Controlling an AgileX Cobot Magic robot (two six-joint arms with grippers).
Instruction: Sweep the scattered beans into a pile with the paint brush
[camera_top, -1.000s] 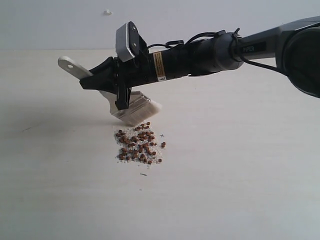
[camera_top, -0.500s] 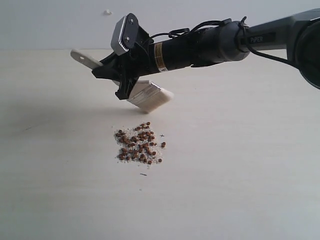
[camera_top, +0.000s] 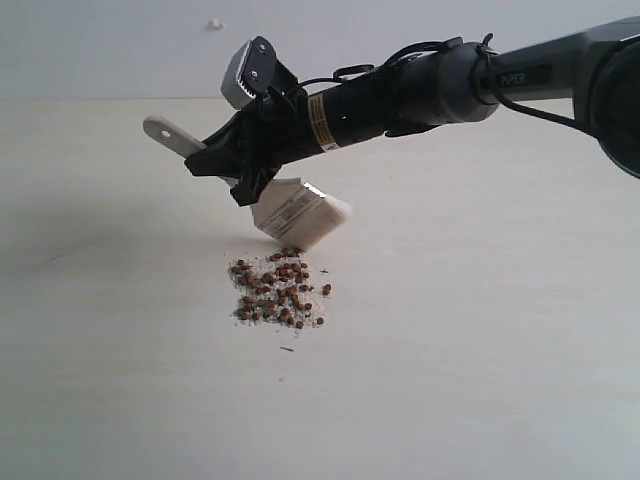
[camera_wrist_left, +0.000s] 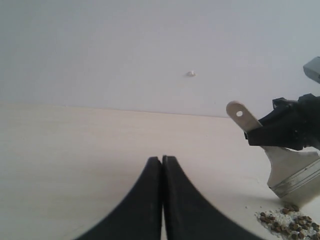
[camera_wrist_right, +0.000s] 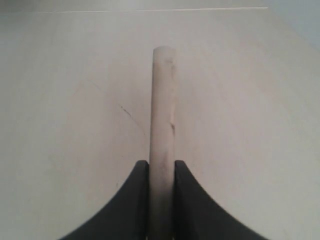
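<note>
Progress: The beans (camera_top: 268, 281) are lying gathered in one dense pile (camera_top: 280, 290) on the pale table (camera_top: 480, 350), mixed with whitish crumbs. The sweeping is looking largely done.
Remaining: A few beans are sitting loose on the pile's fringe, one at its right edge in the exterior view. A closing stroke or two is likely all that is left.
Brush location: The paint brush (camera_top: 290, 208) is hanging at the far edge of the pile, bristles just beside the nearest beans. Whether the tips are touching the table cannot be told.
Brush heading: Its long axis is running on a slant, the holed handle end pointing up and left in the exterior view and the cream bristles pointing down and right toward the pile.
Right gripper: The right gripper (camera_top: 225, 168) is clamping the wooden handle between its jaws, reaching in across the middle.
Left gripper: The left gripper (camera_wrist_left: 161, 165) is idling well apart from the pile, jaws pressed together and holding nothing.
</note>
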